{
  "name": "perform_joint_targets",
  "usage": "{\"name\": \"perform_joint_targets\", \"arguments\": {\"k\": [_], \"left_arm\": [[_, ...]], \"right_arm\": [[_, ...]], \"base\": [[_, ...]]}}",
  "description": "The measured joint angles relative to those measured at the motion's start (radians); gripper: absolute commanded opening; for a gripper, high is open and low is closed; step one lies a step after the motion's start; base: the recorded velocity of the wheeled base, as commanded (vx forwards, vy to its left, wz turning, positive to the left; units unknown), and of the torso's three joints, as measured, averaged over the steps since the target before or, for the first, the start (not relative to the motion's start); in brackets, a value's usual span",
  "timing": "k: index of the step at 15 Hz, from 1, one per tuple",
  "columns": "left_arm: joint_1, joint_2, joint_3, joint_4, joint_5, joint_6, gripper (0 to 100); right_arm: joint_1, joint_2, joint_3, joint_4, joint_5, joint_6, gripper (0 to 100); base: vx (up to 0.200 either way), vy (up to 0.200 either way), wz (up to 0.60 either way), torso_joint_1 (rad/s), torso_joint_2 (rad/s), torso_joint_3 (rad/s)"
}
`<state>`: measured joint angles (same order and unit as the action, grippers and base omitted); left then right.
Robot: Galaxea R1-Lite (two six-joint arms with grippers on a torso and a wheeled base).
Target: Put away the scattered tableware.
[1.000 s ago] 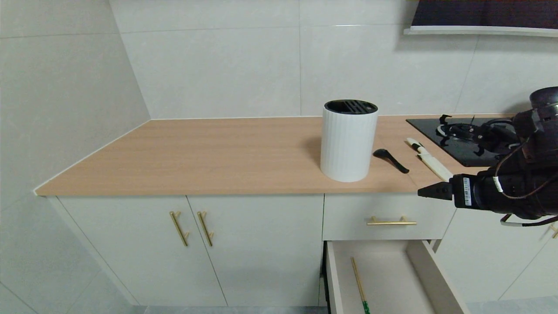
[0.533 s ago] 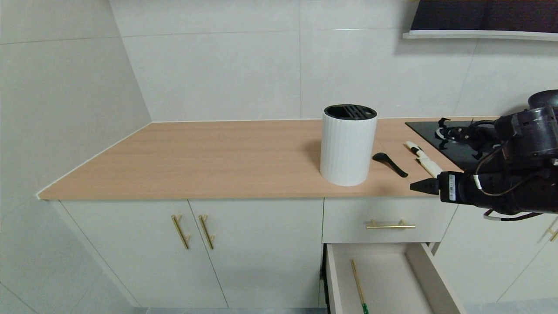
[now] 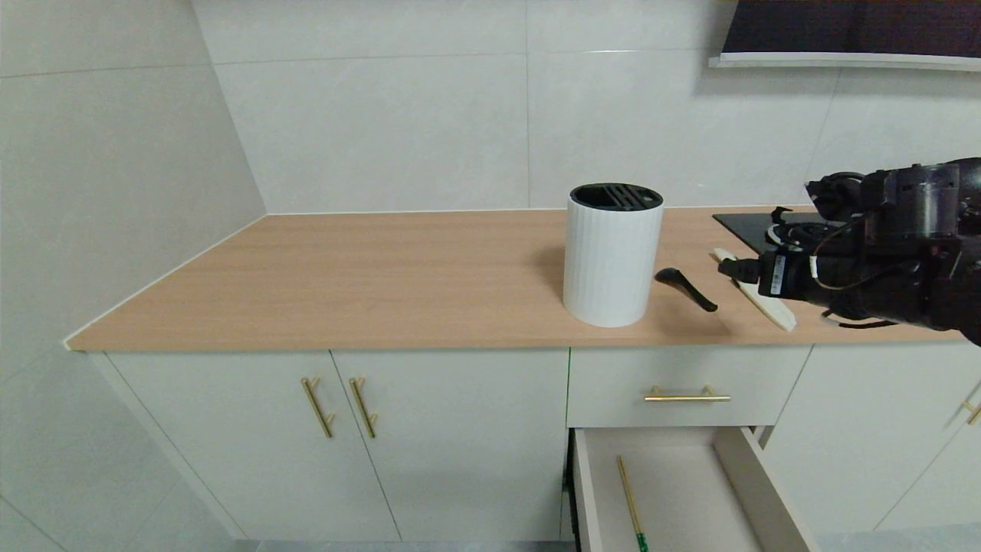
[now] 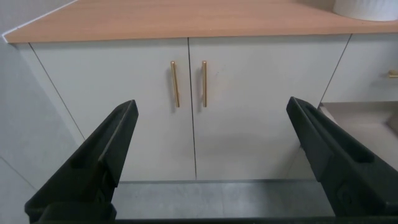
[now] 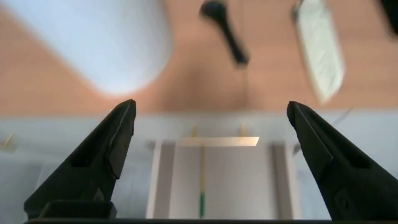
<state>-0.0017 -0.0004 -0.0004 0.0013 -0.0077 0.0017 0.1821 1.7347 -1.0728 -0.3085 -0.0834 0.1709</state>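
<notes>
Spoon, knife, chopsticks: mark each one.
Spoon (image 3: 690,292), head view, middle of the handle.
Knife (image 3: 772,308), head view, the near, wide end.
Chopsticks (image 3: 630,498), head view, mid shaft, in the open drawer.

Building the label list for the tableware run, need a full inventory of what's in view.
countertop: 1, light wood, along the tiled wall
knife holder: 1, white with black slotted top, upright on the countertop
spoon: 1, black, lying on the countertop beside the knife holder
knife: 1, cream, on the countertop between spoon and hob
hob: 1, black, countertop's right end
shut drawer: 1, white, gold handle, under the countertop
open drawer: 1, white, below the shut drawer
chopstick: 1 visible, wood, green tip, in the open drawer
cabinet doors: 2, white, gold handles, left of the drawers
left gripper: 1, black, open, facing the cabinet doors
right gripper: 1, black, open, over the countertop by the knife
</notes>
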Motion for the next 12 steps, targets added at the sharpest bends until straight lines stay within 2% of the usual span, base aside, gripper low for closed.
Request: {"name": "perform_joint_targets", "arguments": {"k": [6, 9, 12], "left_arm": [[0.0, 0.0, -0.001, 0.0, 0.0, 0.0, 100], [0.0, 0.0, -0.001, 0.0, 0.0, 0.0, 100], [0.0, 0.0, 0.0, 0.0, 0.0, 0.0, 100]], "right_arm": [[-0.056, 0.216, -0.261, -0.016, 0.073, -0.129, 100], [-0.089, 0.293, -0.296, -0.018, 0.164, -0.195, 100], [-0.122, 0.359, -0.3, -0.086, 0.181, -0.271, 100]], "base": [[0.0, 0.0, 0.0, 0.0, 0.0, 0.0], [0.0, 0.0, 0.0, 0.0, 0.0, 0.0], [0.0, 0.0, 0.0, 0.0, 0.0, 0.0]]}}
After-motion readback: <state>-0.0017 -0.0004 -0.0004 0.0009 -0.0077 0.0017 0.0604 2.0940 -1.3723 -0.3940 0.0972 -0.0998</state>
